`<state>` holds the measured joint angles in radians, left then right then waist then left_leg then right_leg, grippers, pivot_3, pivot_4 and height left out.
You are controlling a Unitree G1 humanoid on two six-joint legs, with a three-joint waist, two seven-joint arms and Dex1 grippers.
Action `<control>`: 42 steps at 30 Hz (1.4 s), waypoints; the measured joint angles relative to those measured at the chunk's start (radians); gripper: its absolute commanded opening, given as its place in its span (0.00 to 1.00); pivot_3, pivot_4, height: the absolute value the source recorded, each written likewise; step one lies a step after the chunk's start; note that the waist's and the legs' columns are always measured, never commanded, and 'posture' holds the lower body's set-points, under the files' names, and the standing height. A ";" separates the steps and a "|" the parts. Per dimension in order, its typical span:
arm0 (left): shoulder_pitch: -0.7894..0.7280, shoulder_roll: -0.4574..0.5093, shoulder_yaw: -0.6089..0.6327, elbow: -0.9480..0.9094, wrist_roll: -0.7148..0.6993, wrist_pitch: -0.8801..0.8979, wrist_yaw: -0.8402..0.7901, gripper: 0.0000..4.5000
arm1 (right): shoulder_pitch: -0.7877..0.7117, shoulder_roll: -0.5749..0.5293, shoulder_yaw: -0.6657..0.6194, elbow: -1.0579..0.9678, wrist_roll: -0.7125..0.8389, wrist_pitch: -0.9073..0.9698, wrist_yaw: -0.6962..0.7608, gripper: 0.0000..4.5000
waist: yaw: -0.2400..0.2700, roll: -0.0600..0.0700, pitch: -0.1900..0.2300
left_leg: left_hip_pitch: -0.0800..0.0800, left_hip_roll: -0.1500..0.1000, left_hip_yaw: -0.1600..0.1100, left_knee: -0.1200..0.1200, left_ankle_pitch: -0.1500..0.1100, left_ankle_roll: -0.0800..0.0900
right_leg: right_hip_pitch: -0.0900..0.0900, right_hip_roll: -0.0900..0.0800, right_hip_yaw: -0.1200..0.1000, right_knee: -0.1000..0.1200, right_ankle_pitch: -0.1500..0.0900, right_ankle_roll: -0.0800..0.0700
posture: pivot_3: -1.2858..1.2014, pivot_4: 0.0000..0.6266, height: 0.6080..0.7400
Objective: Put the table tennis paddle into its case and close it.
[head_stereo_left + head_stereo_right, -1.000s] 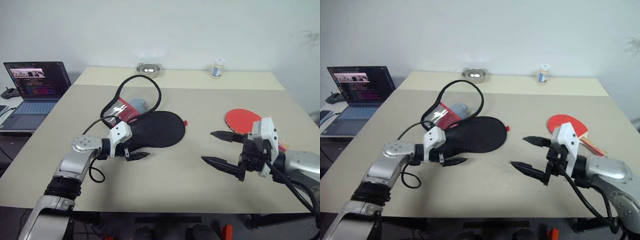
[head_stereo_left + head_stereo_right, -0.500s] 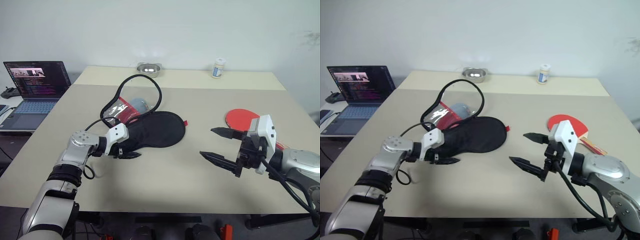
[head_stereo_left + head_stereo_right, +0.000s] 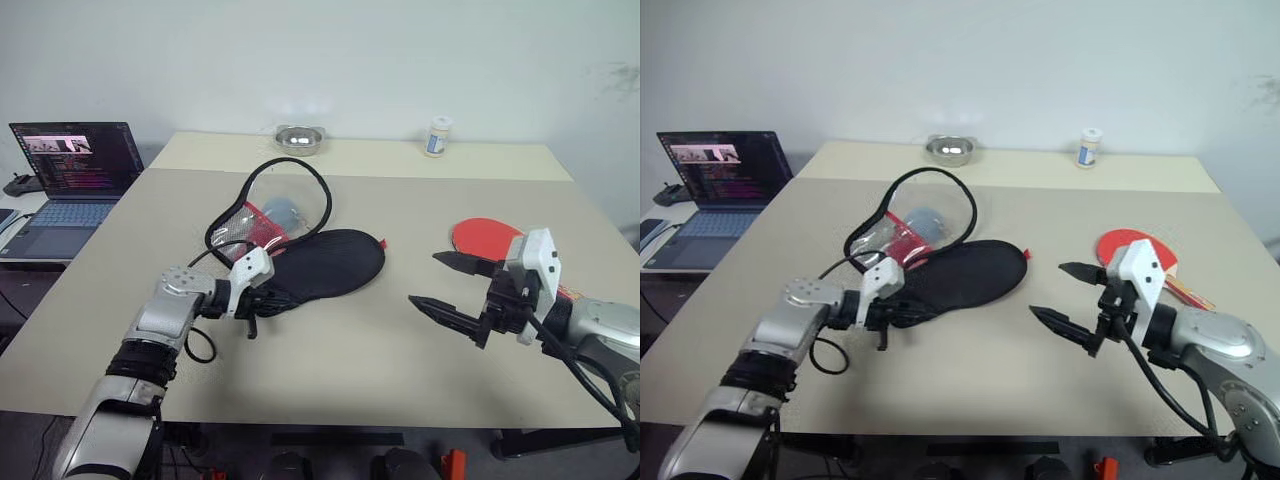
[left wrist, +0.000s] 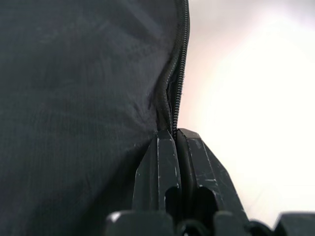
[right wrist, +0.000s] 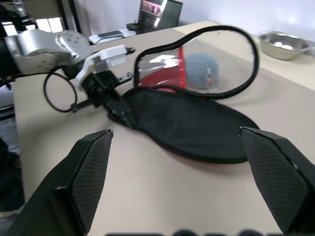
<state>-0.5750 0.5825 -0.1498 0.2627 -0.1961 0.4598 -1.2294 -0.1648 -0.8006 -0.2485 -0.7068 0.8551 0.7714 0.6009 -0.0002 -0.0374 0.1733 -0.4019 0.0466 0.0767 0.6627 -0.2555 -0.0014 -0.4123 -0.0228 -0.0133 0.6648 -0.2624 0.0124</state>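
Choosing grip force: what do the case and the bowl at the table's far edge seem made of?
The case: soft matte black woven fabric, wrinkled beside its zipper rim; its raised lid looks like clear plastic or mesh. The bowl: probably polished metal, judging by its bright reflections.

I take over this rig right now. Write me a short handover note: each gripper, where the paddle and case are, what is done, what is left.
Left gripper: jaws shut on the zipper rim of the case.
Right gripper: jaws open, holding nothing, above the table.
Case: lies unzipped mid-table, flap raised.
Table tennis paddle: flat on the table behind the right gripper, untouched.
Done: case pinned at its edge.
Left: pick up paddle, slide it in, zip shut.
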 measured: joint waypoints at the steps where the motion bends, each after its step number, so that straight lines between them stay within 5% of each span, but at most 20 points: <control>1: 0.006 -0.037 -0.002 -0.044 -0.020 0.067 0.027 0.01 | 0.000 -0.011 -0.012 0.006 0.002 0.001 0.008 1.00 | 0.002 0.000 0.000 | 0.000 0.000 -0.001 0.000 0.000 0.000 | 0.000 0.000 0.000 0.000 0.000 0.000 | 0.52 0.24 1.00; 6: -0.017 -0.205 -0.015 -0.115 -0.063 0.257 0.176 0.01 | 0.037 -0.076 -0.071 0.038 0.011 0.005 0.059 1.00 | 0.002 0.000 0.000 | 0.001 -0.001 -0.001 0.001 0.000 0.000 | 0.002 0.001 0.000 0.000 0.001 0.001 | 0.52 0.24 1.00; 11: -0.103 -0.340 -0.051 -0.021 -0.045 0.263 0.276 0.01 | 0.049 -0.110 -0.099 0.062 0.010 0.005 0.098 1.00 | 0.001 0.000 0.000 | 0.001 -0.001 -0.002 0.001 0.000 0.000 | 0.002 0.003 0.000 0.000 0.001 0.001 | 0.52 0.24 1.00; 14: -0.140 -0.400 -0.086 0.061 -0.019 0.223 0.312 0.16 | 0.065 -0.113 -0.112 0.061 0.011 0.006 0.097 1.00 | 0.001 0.000 0.000 | 0.001 -0.001 -0.002 0.001 0.000 0.000 | 0.002 0.003 0.000 -0.001 0.001 0.001 | 0.52 0.24 1.00; 20: -0.142 -0.418 -0.109 0.090 -0.002 0.159 0.323 0.61 | 0.095 -0.112 -0.127 0.035 0.031 0.030 0.056 1.00 | -0.001 0.000 0.000 | 0.001 -0.001 -0.002 0.000 0.000 0.000 | 0.002 0.003 0.000 -0.001 0.001 0.001 | 0.52 0.24 1.00; 23: -0.137 -0.375 -0.109 0.073 -0.001 0.140 0.299 0.83 | 0.115 -0.109 -0.126 0.028 0.027 0.042 0.027 1.00 | -0.003 0.000 0.000 | 0.002 0.000 -0.002 0.000 0.000 0.000 | 0.002 0.003 0.000 0.000 0.001 0.001 | 0.52 0.24 1.00; 29: -0.082 -0.143 -0.048 -0.055 -0.069 0.066 0.103 0.83 | 0.111 -0.049 -0.075 0.004 0.037 0.140 -0.128 1.00 | -0.006 0.001 0.000 | 0.002 0.002 -0.003 0.000 0.001 -0.001 | 0.002 0.002 -0.001 0.001 0.000 0.000 | 0.52 0.24 1.00; 34: -0.055 0.043 0.022 -0.118 -0.138 -0.027 -0.093 0.83 | 0.032 0.116 0.085 0.039 0.023 0.283 -0.347 1.00 | -0.006 0.001 0.000 | 0.002 0.001 -0.002 0.000 0.001 -0.001 | 0.002 0.000 0.000 0.001 0.001 -0.001 | 0.52 0.24 1.00; 42: -0.056 0.131 0.084 -0.179 -0.220 -0.048 -0.182 0.83 | -0.072 0.292 0.252 0.189 -0.098 0.346 -0.479 1.00 | 0.001 0.001 0.000 | 0.000 -0.001 -0.001 0.000 0.001 -0.001 | 0.001 0.001 -0.001 -0.001 0.001 -0.001 | 0.52 0.24 1.00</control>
<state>-0.6309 0.7134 -0.0658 0.0837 -0.4164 0.4122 -1.4118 -0.2367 -0.5090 0.0034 -0.5175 0.7574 1.1173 0.1221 0.0004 -0.0367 0.1730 -0.4016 0.0459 0.0752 0.6629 -0.2549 -0.0020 -0.4110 -0.0220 -0.0138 0.6639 -0.2611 0.0111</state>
